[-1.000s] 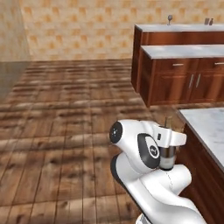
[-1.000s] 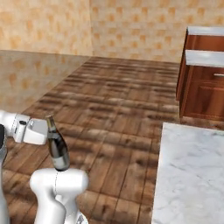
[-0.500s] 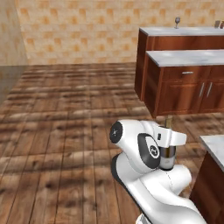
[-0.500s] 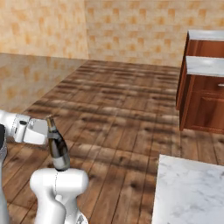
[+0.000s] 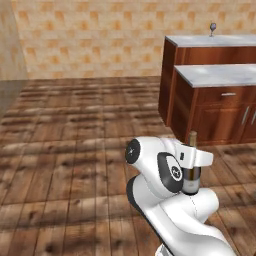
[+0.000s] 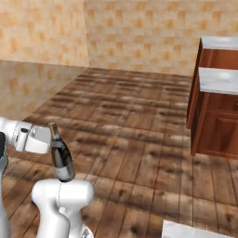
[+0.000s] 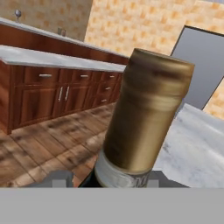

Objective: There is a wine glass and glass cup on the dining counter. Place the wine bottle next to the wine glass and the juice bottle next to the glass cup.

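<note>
The whole picture shifts between the earlier frames and now, so the camera moves with the base, not the furniture; in the left base view the dining counter (image 5: 210, 41) and the lower marble worktop (image 5: 220, 75) with drawers slide rightward and sit nearer, the wine glass (image 5: 212, 29) going with them; the near marble slab that filled the lower right corner there a second ago is gone; in the right base view that slab (image 6: 200, 230) shrinks to a sliver at the bottom edge.
</note>
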